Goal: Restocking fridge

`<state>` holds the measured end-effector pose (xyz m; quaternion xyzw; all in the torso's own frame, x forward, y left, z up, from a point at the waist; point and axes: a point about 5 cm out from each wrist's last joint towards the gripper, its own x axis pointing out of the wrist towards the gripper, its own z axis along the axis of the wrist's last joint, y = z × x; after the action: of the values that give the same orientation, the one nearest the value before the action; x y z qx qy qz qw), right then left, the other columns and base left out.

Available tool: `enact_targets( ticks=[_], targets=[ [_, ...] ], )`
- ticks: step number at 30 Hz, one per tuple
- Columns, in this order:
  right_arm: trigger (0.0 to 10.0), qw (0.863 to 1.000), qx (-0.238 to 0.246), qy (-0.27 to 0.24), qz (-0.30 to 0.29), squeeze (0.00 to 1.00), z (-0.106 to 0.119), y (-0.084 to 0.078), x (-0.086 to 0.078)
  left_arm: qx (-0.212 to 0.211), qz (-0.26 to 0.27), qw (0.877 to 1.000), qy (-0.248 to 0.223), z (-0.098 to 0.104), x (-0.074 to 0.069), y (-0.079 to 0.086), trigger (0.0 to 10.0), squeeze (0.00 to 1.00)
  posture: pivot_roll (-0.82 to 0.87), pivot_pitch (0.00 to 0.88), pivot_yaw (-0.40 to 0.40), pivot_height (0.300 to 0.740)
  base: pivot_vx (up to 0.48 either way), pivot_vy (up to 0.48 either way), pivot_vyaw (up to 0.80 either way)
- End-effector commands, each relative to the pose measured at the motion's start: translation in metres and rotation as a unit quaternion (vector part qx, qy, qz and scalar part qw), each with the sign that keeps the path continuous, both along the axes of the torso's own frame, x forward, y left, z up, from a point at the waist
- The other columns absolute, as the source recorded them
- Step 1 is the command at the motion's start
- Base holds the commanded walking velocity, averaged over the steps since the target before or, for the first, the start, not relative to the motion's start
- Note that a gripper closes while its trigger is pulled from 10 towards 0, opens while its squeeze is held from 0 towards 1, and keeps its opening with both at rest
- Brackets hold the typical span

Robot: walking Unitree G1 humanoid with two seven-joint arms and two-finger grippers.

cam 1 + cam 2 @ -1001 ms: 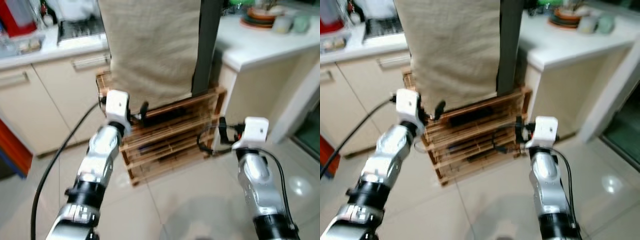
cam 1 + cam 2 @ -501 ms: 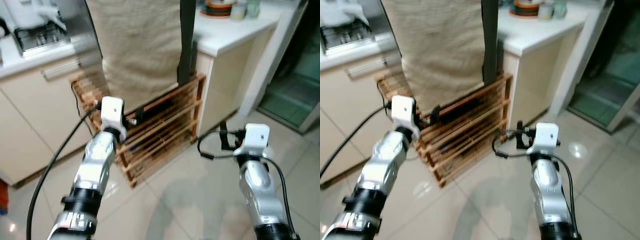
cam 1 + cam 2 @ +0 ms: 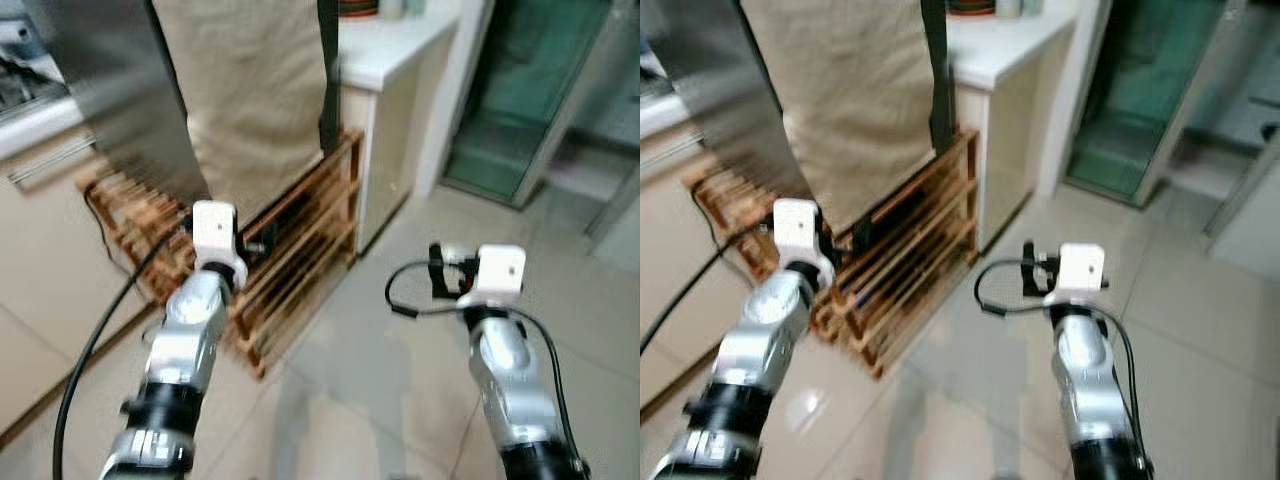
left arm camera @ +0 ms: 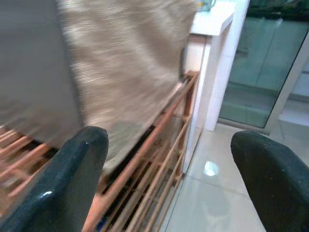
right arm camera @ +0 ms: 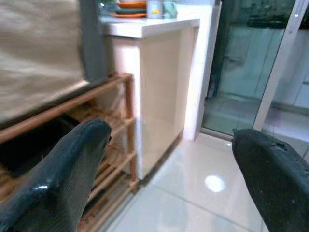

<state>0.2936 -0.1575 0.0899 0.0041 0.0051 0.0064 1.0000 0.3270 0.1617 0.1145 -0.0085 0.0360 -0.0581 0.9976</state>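
A humanoid robot crosses a pale tiled kitchen floor point(image 3: 400, 400), both arms raised and carrying nothing. The left pincer point(image 4: 169, 179) and right pincer point(image 5: 169, 169) are each spread wide, fingers well apart, gripping nothing. A slatted wooden rack point(image 3: 290, 250) carrying a big grey box draped with a beige woven cloth point(image 3: 250, 90) stands beside a white tabletop point(image 3: 390, 50) bearing stacked dishes point(image 5: 128, 6); frosted green glass doors point(image 3: 520, 90) lie beyond. The fridge and any stock cannot be made out here. The step looks like walking to find them: best done steadily, arms clear of the rack.
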Motion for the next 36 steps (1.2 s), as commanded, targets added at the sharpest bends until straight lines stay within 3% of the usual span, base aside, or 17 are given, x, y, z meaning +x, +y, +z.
enact_targets(
  ticks=[1, 8, 14, 19, 20, 23, 24, 25, 27, 29, 32, 36],
  targets=[
    [10.0, 1.0, -0.004, 0.0, 0.006, 0.0, 0.0, 0.0, 0.001, 0.005, -0.001, 1.0, -0.012, 0.006, 0.003, -0.002, 10.0, 0.0, -0.13, 0.0, 0.05, 0.74, 0.0, 0.48, -0.71],
    [10.0, 1.0, -0.003, 0.003, 0.01, 0.0, -0.001, 0.003, 0.002, 0.017, -0.017, 0.999, -0.027, 0.01, 0.002, -0.012, 10.0, 0.0, -0.13, 0.0, 0.049, 0.74, 0.0, 0.48, -0.71],
    [10.0, 1.0, -0.001, 0.003, 0.014, 0.0, -0.001, 0.004, 0.003, 0.028, -0.016, 0.999, -0.029, 0.01, 0.001, -0.011, 10.0, 0.0, -0.12, 0.0, 0.051, 0.74, 0.0, 0.48, -0.73],
    [10.0, 0.999, -0.017, -0.027, 0.018, 0.0, 0.011, 0.005, -0.001, 0.028, -0.011, 0.999, -0.035, 0.01, -0.005, -0.007, 10.0, 0.0, -0.12, 0.0, 0.05, 0.74, 0.0, 0.273, -0.44],
    [10.0, 0.999, -0.021, -0.037, 0.019, 0.0, 0.016, 0.005, -0.005, 0.033, -0.016, 0.998, -0.045, 0.011, -0.01, -0.004, 10.0, 0.0, -0.13, 0.0, 0.049, 0.74, 0.0, 0.0, 0.0],
    [10.0, 0.999, -0.032, -0.034, 0.026, 0.0, 0.015, -0.004, -0.041, 0.034, -0.018, 0.997, -0.065, 0.004, -0.049, 0.027, 10.0, 0.0, -0.13, 0.0, 0.037, 0.74, 0.0, 0.0, 0.0],
    [10.0, 0.999, 0.003, -0.049, 0.023, 0.0, 0.018, -0.011, -0.052, 0.015, 0.026, 0.998, -0.061, 0.001, -0.064, 0.042, 10.0, 0.0, -0.13, 0.0, 0.033, 0.74, 0.0, 0.0, 0.0],
    [10.0, 0.998, 0.014, -0.053, 0.008, 0.0, 0.019, -0.021, -0.058, -0.01, 0.054, 0.998, -0.035, -0.007, -0.078, 0.048, 10.0, 0.0, -0.13, 0.0, 0.027, 0.74, 0.0, 0.0, 0.0],
    [10.0, 0.998, 0.025, -0.056, -0.024, 0.0, 0.019, -0.037, -0.063, 0.012, 0.067, 0.997, -0.033, -0.008, -0.095, 0.048, 10.0, 0.0, -0.14, 0.0, 0.025, 0.74, 0.0, 0.0, 0.0],
    [10.0, 0.997, 0.012, -0.06, -0.035, 0.0, 0.019, -0.043, -0.061, 0.019, 0.077, 0.996, -0.041, -0.005, -0.095, 0.046, 10.0, 0.0, -0.14, 0.0, 0.021, 0.74, 0.0, 0.0, 0.0],
    [10.0, 0.998, 0.006, -0.058, -0.033, 0.0, 0.018, -0.037, -0.054, -0.017, 0.111, 0.992, -0.057, 0.007, -0.076, 0.047, 10.0, 0.0, -0.12, 0.0, 0.002, 0.74, 0.16, 0.0, 0.0],
    [10.0, 0.998, -0.016, -0.063, -0.011, 0.0, 0.022, -0.025, -0.042, -0.016, 0.058, 0.994, -0.095, 0.028, -0.057, 0.024, 10.0, 0.0, -0.12, 0.0, 0.008, 0.74, 0.472, 0.0, 0.0]
  ],
)
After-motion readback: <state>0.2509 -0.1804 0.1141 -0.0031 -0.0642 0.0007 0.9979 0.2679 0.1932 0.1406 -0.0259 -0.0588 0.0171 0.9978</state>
